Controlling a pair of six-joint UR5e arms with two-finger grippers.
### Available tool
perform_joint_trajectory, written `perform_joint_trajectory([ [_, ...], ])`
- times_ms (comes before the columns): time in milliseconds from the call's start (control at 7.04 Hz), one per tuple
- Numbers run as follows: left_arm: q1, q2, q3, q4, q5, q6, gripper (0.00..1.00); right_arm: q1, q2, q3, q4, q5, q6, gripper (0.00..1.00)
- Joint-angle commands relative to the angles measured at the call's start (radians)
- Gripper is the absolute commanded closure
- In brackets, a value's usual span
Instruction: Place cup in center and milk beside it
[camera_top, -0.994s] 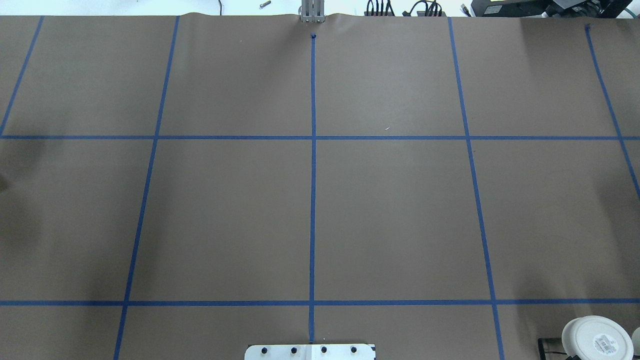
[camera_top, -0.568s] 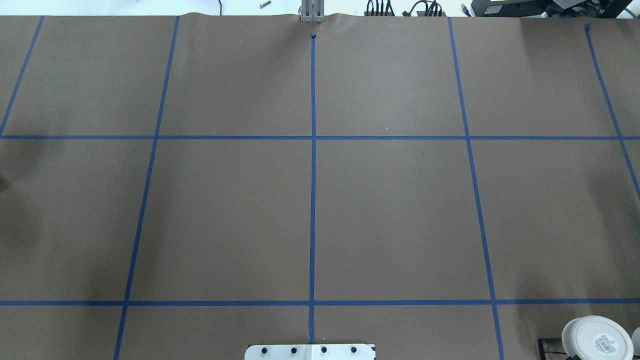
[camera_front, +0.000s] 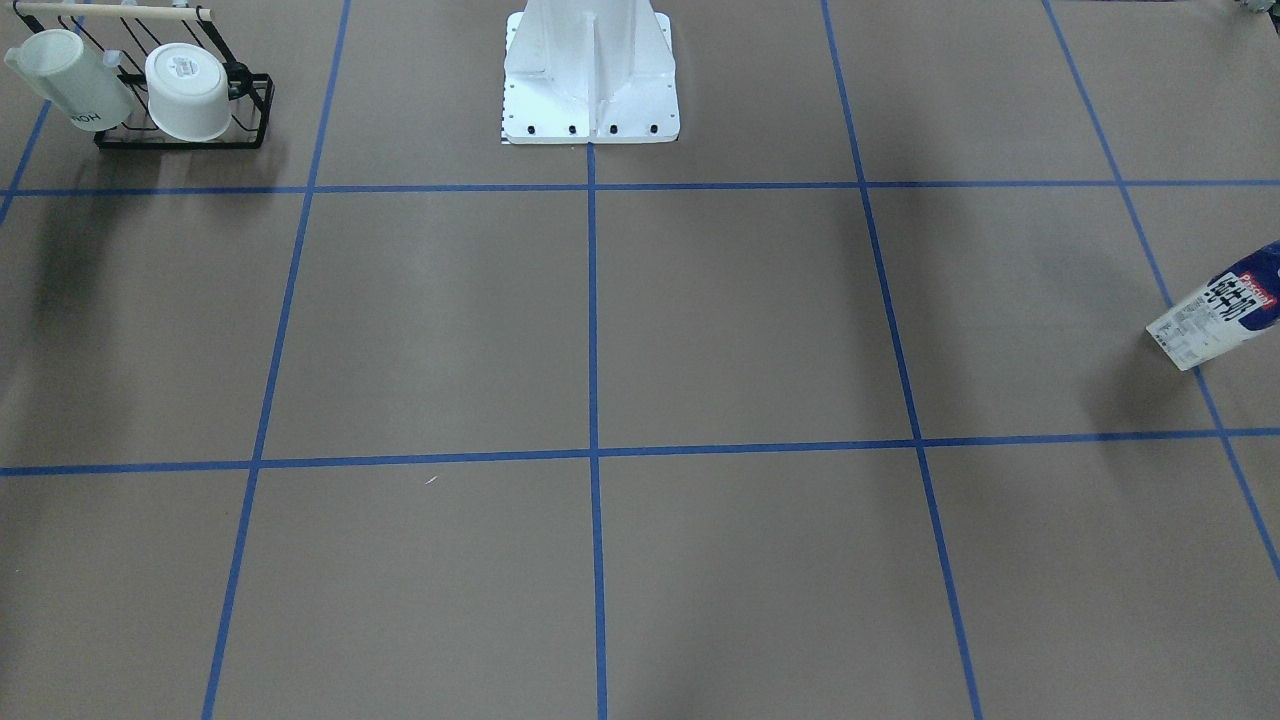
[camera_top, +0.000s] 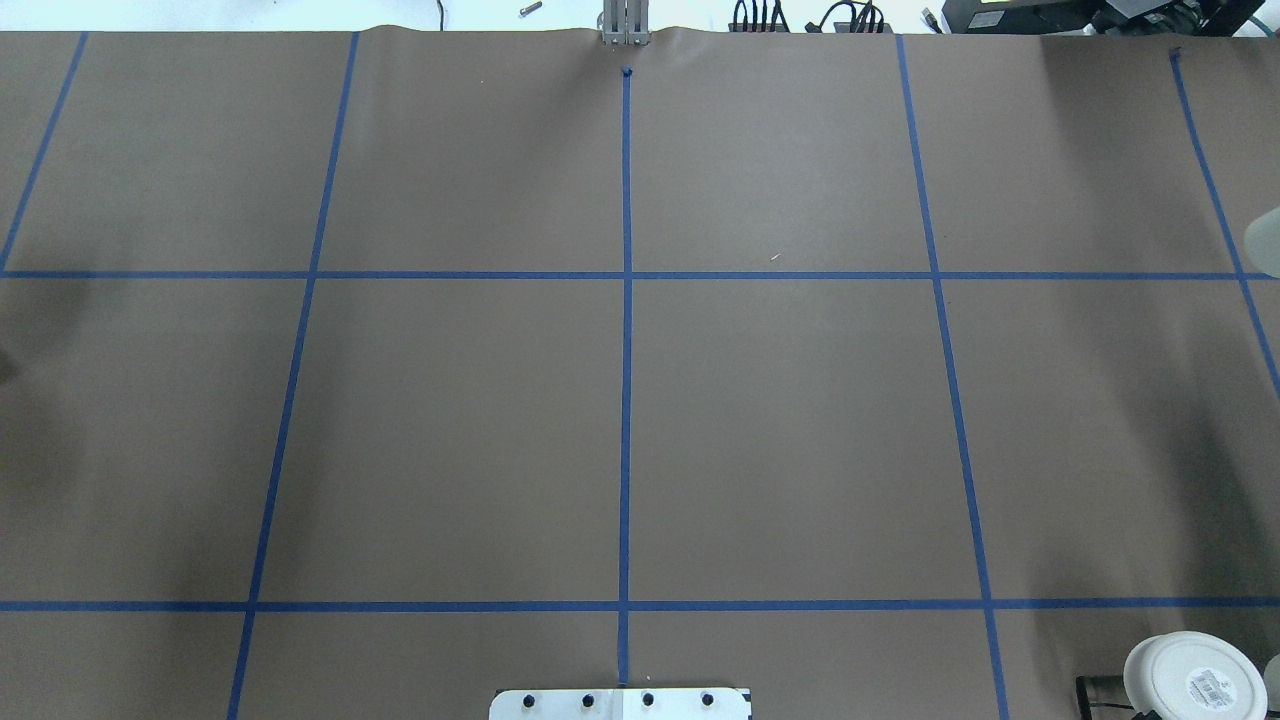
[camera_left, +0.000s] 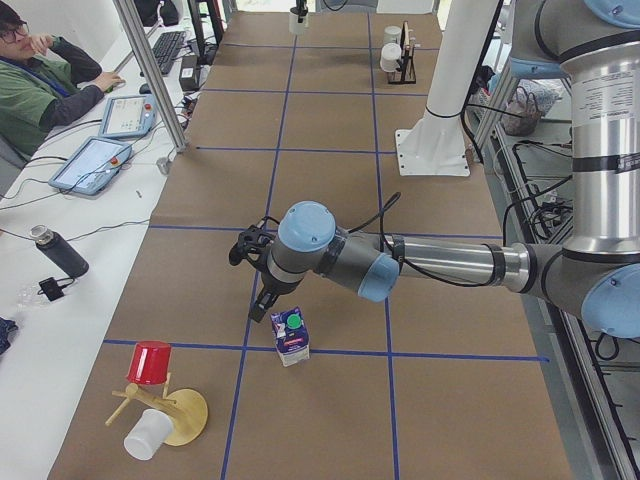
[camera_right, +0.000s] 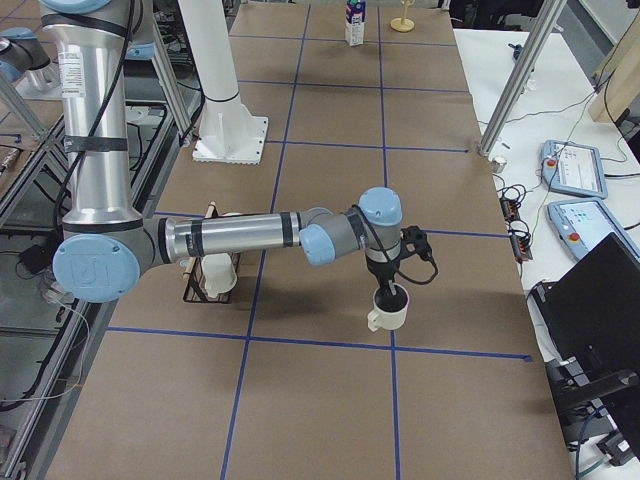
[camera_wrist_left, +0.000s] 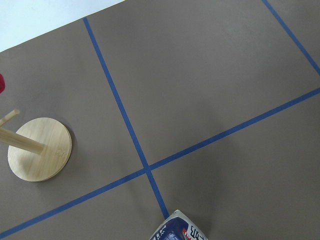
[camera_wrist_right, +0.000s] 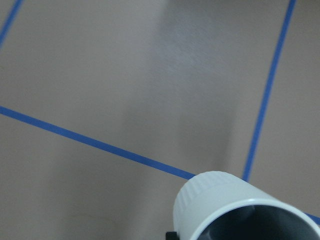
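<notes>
The milk, a blue and white carton with a green cap, stands by a tape crossing near the table's left end. It also shows in the front view and the left wrist view. My left gripper hangs close beside its top; I cannot tell if it is open. The cup, plain white with a dark inside, is under my right gripper, which reaches down onto its rim; its grip is unclear. The cup fills the right wrist view's bottom and edges into the overhead view. The center is bare brown paper.
A black rack by the robot's right holds a lettered white mug and a wider white cup. A wooden mug tree with a red cup stands near the milk. The robot's base is at the table edge.
In the overhead view a pale white shape, the cup, has come in at the right edge. Nothing else on the table has moved.
</notes>
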Motion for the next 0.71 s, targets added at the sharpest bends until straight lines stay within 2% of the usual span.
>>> perform_joint_trajectory([
  [0, 0.001, 0.0, 0.001, 0.0, 0.0, -0.002, 0.01, -0.182, 0.107, 0.106, -0.023, 0.0, 0.327, 1.0],
  [142, 0.0, 0.003, 0.001, 0.0, 0.0, 0.0, 0.01, -0.29, 0.199, 0.108, -0.025, -0.055, 0.521, 1.0],
  [284, 0.0, 0.006, 0.002, 0.0, 0.0, 0.0, 0.01, -0.434, 0.28, 0.105, -0.037, -0.16, 0.703, 1.0],
  [568, 0.0, 0.01, 0.002, 0.0, 0.0, 0.0, 0.01, -0.655, 0.543, 0.102, -0.304, -0.352, 0.986, 1.0],
])
